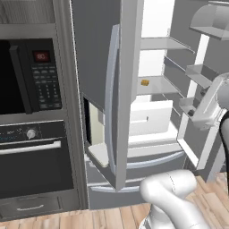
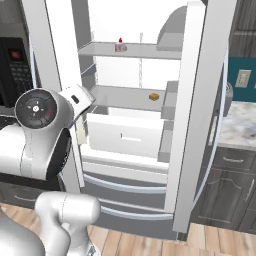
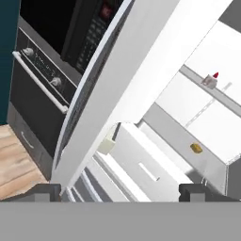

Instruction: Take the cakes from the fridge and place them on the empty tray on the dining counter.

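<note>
From the left base view, the fridge (image 1: 134, 89) stands with its doors open, and the brown square cake (image 1: 145, 82) sits on a middle shelf.

From the right base view, the white cake with a cherry (image 2: 120, 46) is on the top shelf, and the brown one is a shelf lower.

In the hand view, the claw (image 3: 121, 192) is wide open and holds nothing. Both cakes are in the fridge, so no cake is on the tray yet.

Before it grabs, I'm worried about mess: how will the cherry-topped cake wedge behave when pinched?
The cherry-topped wedge looks tiny and tall for its footprint, so it probably tips easily. It is likely light. Being cake, it may crush between the open jaws.
</note>
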### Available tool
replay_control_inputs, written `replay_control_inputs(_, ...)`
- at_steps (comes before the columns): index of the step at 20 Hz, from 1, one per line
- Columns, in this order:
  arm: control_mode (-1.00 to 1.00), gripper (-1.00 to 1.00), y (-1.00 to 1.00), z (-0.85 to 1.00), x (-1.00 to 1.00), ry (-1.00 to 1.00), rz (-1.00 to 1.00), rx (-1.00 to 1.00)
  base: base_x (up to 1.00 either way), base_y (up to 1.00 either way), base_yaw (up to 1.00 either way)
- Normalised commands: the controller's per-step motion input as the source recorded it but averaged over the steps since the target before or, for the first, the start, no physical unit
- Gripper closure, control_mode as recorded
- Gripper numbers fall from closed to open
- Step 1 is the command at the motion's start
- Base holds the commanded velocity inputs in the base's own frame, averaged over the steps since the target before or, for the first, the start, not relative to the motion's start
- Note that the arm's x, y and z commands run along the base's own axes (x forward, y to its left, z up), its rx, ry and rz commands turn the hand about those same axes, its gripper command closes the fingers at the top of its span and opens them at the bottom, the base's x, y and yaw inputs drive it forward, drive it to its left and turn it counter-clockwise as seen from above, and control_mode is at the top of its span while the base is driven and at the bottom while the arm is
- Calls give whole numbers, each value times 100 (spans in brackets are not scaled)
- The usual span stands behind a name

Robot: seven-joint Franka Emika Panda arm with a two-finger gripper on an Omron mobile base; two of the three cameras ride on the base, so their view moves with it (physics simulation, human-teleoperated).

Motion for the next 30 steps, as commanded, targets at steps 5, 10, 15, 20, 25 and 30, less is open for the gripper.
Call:
replay_control_inputs(5, -100, -100, 28, -24, 66, -15, 6, -1, 0, 0, 0)
replay_control_inputs(10, -100, -100, 0, -15, 43, -6, 0, 0, 0, 0, 0)
replay_control_inputs(15, -100, -100, 9, -7, 57, 0, 14, 0, 0, 0, 0)
replay_control_inputs(20, -100, -100, 9, -1, 60, 0, 21, 0, 0, 0, 0)
replay_control_inputs(25, -100, -100, 7, -15, 50, 0, 15, 0, 0, 0, 0)
replay_control_inputs(30, -100, -100, 10, -30, 54, -2, 11, 0, 0, 0, 0)
